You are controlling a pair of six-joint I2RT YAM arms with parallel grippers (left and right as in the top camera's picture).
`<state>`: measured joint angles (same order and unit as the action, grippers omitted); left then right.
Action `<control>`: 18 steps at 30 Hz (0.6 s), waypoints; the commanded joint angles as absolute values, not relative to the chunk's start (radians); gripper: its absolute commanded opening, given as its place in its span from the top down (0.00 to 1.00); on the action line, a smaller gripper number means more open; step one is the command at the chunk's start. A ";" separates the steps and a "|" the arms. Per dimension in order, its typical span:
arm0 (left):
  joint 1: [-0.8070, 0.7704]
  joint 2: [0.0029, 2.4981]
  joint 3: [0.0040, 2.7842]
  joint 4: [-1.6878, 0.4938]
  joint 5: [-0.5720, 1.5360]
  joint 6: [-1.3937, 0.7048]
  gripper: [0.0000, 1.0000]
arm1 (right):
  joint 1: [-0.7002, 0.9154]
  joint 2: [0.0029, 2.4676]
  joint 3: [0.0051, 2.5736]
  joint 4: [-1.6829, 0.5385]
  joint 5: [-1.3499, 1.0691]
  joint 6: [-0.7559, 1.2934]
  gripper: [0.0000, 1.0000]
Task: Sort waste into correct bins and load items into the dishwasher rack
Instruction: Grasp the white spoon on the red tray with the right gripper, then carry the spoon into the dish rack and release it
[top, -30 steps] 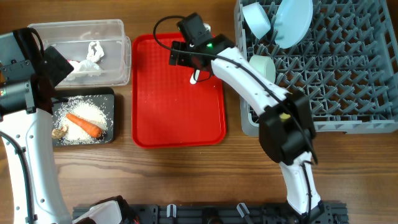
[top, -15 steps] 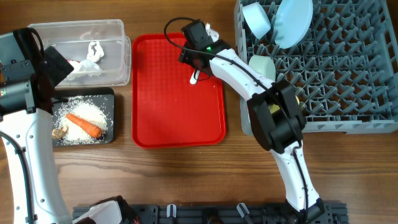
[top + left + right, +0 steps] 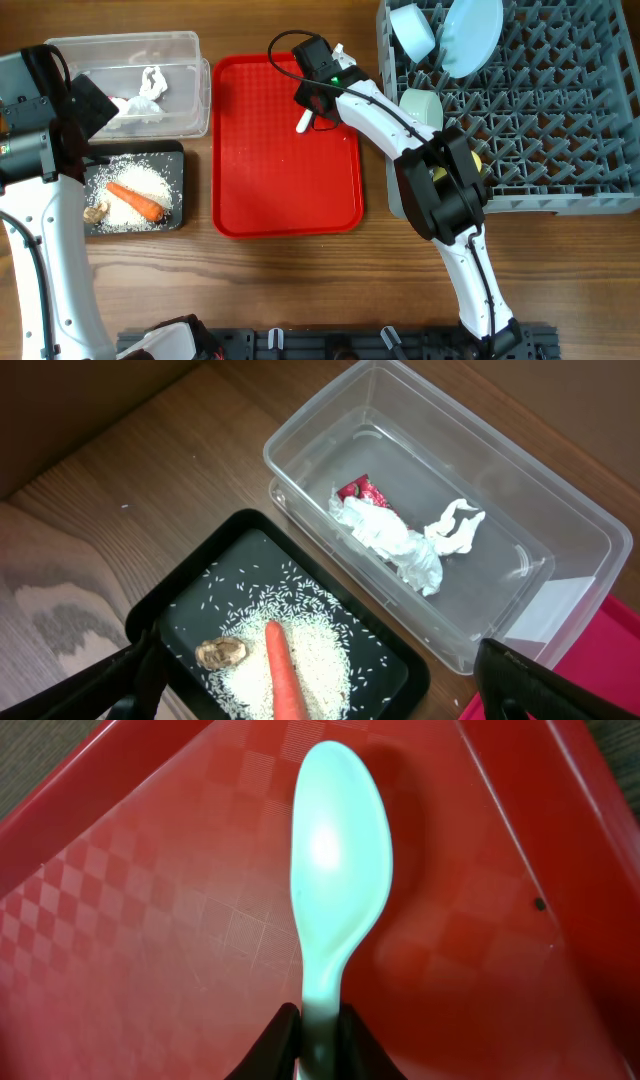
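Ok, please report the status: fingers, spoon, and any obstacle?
Right fingers shut on white spoon handle. Spoon over red tray, not yet in dishwasher rack. Left fingers open, near black tray. No obstacle seen near spoon.

Bright even light, soft shadows, glare spot on white spoon (image 3: 338,860), overhead view sharp

The right gripper (image 3: 318,1028) pinches the spoon (image 3: 335,870) by its handle, low over the tray (image 3: 150,970); the left gripper (image 3: 330,682) hangs wide open, left of the tray.
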<state>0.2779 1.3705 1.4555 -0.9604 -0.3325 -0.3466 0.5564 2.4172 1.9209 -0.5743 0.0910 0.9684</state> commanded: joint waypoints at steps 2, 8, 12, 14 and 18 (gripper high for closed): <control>0.284 1.363 1.472 -0.958 -0.345 -0.345 0.00 | 0.560 2.451 1.916 -0.569 0.059 0.929 0.93; 0.284 1.363 1.472 -0.958 -0.345 -0.345 0.00 | 0.553 2.416 1.919 -0.510 -0.223 0.632 0.96; 0.284 1.363 1.472 -0.958 -0.345 -0.345 0.00 | 0.523 2.267 1.919 -0.598 -0.326 0.416 0.96; 0.284 1.363 1.472 -0.958 -0.345 -0.345 0.00 | 0.505 2.177 1.919 -0.662 -0.342 0.324 0.96; 0.284 1.363 1.472 -0.958 -0.345 -0.345 0.00 | 0.444 1.929 1.919 -0.875 -0.319 -0.005 0.96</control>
<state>0.2779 1.3705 1.4555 -0.9604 -0.3325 -0.3466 0.4877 2.1292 1.9045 -0.7895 -0.2993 0.2928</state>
